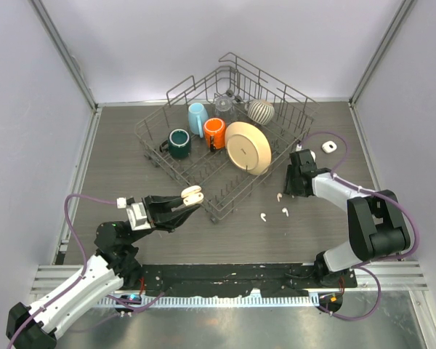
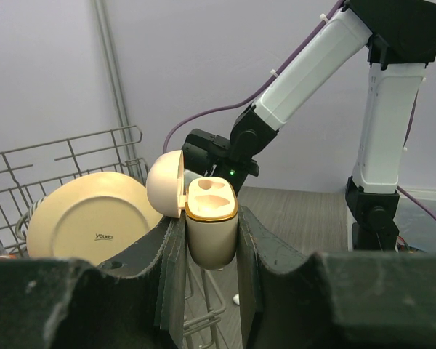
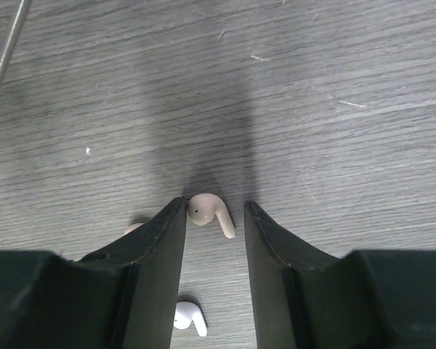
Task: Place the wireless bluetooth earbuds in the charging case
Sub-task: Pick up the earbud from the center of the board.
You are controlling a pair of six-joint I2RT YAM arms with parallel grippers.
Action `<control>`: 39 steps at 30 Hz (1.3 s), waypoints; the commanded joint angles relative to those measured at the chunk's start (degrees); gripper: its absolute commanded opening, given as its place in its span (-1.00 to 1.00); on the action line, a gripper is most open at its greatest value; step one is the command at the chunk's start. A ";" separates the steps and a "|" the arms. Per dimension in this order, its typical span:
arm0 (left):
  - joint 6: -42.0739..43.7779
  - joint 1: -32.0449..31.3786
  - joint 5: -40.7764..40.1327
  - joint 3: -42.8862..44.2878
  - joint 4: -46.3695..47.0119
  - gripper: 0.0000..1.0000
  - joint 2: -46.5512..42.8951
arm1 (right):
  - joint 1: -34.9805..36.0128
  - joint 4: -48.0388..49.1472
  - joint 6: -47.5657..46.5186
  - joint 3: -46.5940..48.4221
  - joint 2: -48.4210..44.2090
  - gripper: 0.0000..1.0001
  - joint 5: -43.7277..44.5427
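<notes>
My left pincer (image 2: 209, 218) is clamped on the charging case (image 2: 212, 243), holding it just beside the near corner of the dish rack (image 1: 160, 120). The lid (image 2: 165, 182) is swung open to one side, and both moulded wells in the top show.

My right pincer (image 3: 215, 203) is down at the desk (image 1: 123, 153) on the right side, its jaws narrowly parted around one earbud (image 3: 203, 209). The bud touches one finger, and a gap shows between its stem and the other finger, so nothing is gripped. A second earbud (image 3: 189, 318), white, lies on the desk closer to my wrist. A third earbud (image 3: 134, 227) peeps out from behind a finger. Seen from above, all three lie close together on the dark wood, well apart from the case.

In the rack stand a cream plate (image 1: 248, 147), an orange mug (image 1: 215, 132), a blue mug (image 1: 197, 116) and a dark green mug (image 1: 179, 142).
</notes>
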 commanded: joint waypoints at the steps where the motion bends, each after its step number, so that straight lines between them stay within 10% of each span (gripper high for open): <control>1: 0.90 -0.16 -0.68 2.07 1.44 -1.00 -0.41 | -0.45 0.38 -0.74 2.10 0.24 -0.19 0.22; 22: 0.81 -0.16 -0.86 1.36 2.05 -1.00 -0.58 | -1.76 -7.96 16.83 -5.63 -8.63 -0.60 6.36; 39: 0.28 -0.16 -0.60 1.54 2.32 -1.00 -0.50 | -1.76 -8.67 11.23 -5.55 -12.16 0.01 3.12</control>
